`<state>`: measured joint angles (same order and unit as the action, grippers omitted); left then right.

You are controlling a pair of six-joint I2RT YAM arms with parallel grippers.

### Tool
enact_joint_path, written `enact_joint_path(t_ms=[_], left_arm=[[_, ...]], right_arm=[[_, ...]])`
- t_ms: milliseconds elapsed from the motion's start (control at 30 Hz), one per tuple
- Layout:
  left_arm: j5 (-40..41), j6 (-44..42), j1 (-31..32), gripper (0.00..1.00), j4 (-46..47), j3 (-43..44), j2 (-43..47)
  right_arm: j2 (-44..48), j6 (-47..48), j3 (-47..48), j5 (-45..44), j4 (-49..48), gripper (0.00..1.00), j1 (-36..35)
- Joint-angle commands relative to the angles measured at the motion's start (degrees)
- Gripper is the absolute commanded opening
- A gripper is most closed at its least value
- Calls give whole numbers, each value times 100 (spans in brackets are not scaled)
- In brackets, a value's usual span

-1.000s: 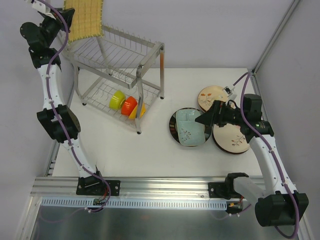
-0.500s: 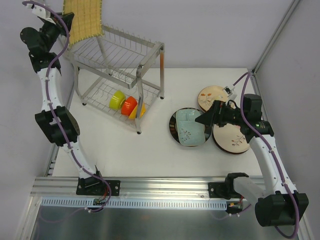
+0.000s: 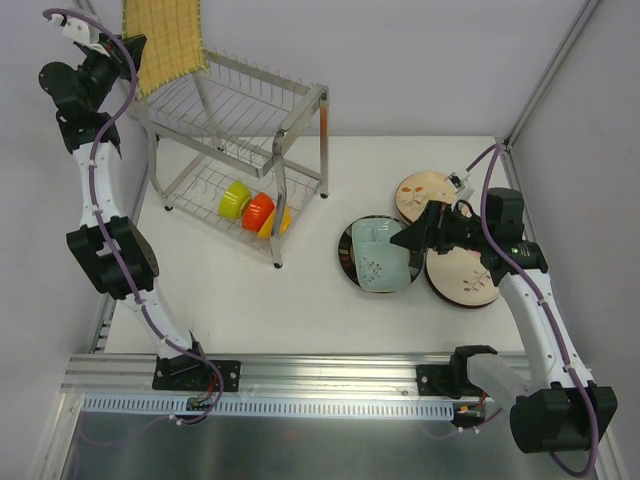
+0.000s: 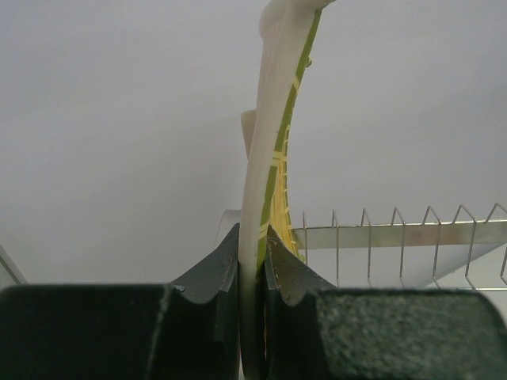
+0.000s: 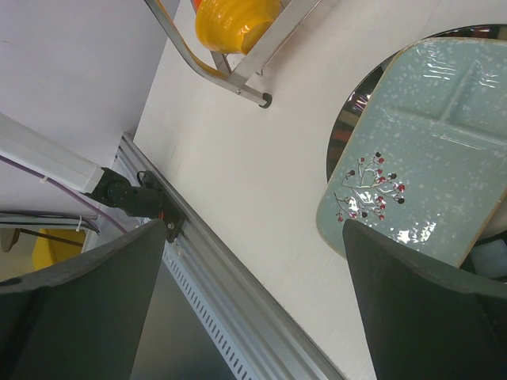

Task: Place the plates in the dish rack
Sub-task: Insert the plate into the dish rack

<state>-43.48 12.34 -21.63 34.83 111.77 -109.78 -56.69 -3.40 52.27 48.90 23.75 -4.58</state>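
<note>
My left gripper [image 3: 132, 52] is shut on the edge of the square yellow woven-look plate [image 3: 166, 40], which it holds on edge above the back left corner of the dish rack [image 3: 240, 130]. In the left wrist view the plate's rim [image 4: 273, 119] is pinched between the fingers [image 4: 210, 273], with the rack's wire tines [image 4: 396, 233] behind. My right gripper [image 3: 415, 238] hangs open over the right part of the pale teal plate [image 3: 380, 258], with nothing between its fingers. That teal plate [image 5: 428, 150] lies on a dark round plate [image 3: 347, 250].
Green [image 3: 234, 199], orange [image 3: 258, 210] and yellow [image 3: 277, 222] bowls sit on the rack's lower tier. A cream floral plate [image 3: 420, 190] and a dark-rimmed cream plate [image 3: 465, 280] lie at the right. The aluminium rail [image 3: 330, 375] runs along the near edge.
The left arm has shifted slightly down with the yellow plate, which has turned a little. The right arm has not moved.
</note>
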Motion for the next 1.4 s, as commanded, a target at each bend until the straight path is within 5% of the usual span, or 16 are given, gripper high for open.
enact_joint_path(t_ms=[0, 1367], left_arm=[[33, -364, -122, 0, -99, -251, 193], [402, -505, -307, 0, -117, -797, 765]], right_arm=[[96, 94, 2, 172, -230, 100, 18], [228, 146, -182, 128, -327, 99, 18]])
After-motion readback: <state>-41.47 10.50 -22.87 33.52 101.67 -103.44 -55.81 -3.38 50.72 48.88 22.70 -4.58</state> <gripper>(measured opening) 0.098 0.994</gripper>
